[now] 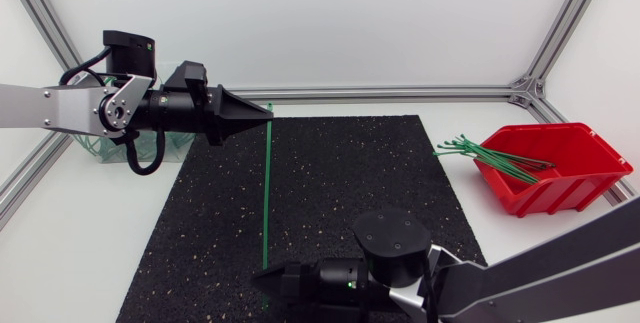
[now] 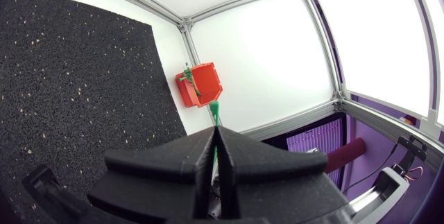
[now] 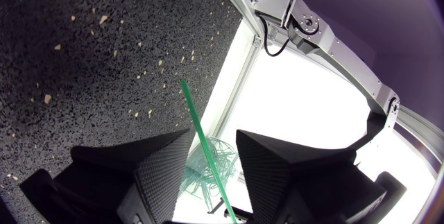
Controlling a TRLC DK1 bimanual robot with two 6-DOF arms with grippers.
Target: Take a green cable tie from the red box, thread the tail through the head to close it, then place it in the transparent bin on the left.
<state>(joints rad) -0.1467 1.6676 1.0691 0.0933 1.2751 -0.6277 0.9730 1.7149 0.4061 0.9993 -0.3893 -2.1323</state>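
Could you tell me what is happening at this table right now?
The left gripper is shut on one end of a green cable tie, held straight above the black mat. The right gripper is open, its fingers either side of the other end. The tie is not yet looped; more ties lie in the red box.

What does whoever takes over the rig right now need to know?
Left gripper: fingers shut on one end of the tie, which runs straight across the mat to the right gripper.
Right gripper: open; the tie's other end passes between its fingers, not gripped.
Red box: at the right, spare ties sticking out over its rim.
Bin: under the left arm, looped ties inside.
Done: one tie is out of the box.
Left: thread tail through head, put it in the bin.
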